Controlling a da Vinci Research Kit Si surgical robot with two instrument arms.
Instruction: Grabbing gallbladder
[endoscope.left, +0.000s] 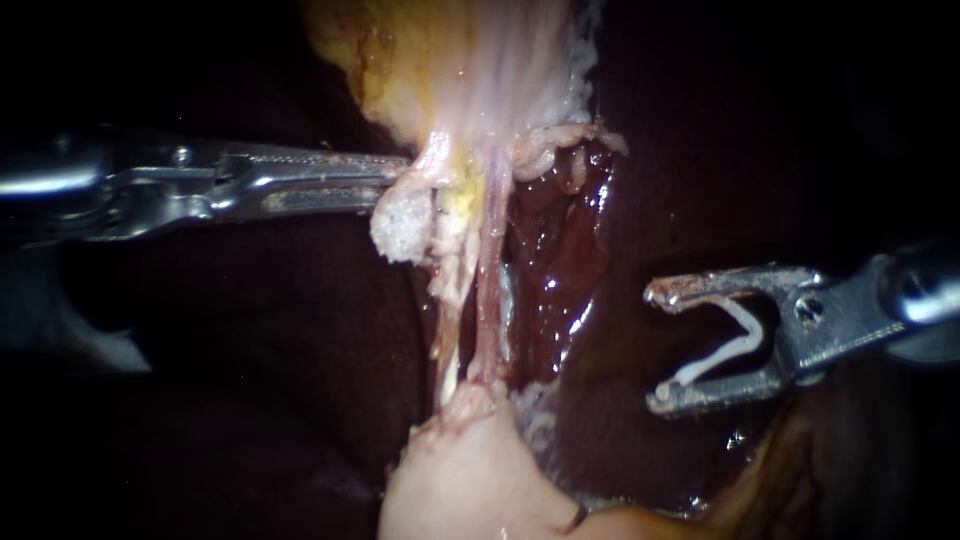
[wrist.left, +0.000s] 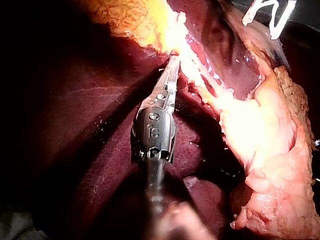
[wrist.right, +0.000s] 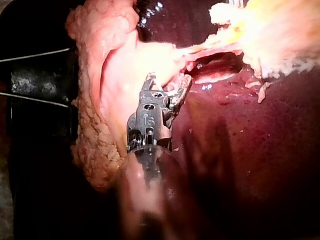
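The left instrument (endoscope.left: 400, 180) has its jaws clamped on the lower edge of the gallbladder (endoscope.left: 450, 70), which hangs from the top centre. Below it, thin tubes (endoscope.left: 487, 300) run down, taut, beside dark liver (endoscope.left: 570, 250). Well apart, the right instrument (endoscope.left: 657, 345) holds a white clip (endoscope.left: 722, 358) in wide-spread jaws

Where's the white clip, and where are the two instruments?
Clip (endoscope.left: 742, 345), endoscope view, its bend.
Left instrument (endoscope.left: 400, 178), endoscope view, jaw tips shut on tissue (endoscope.left: 403, 226).
Right instrument (endoscope.left: 656, 345), endoscope view, midway between jaw tips.
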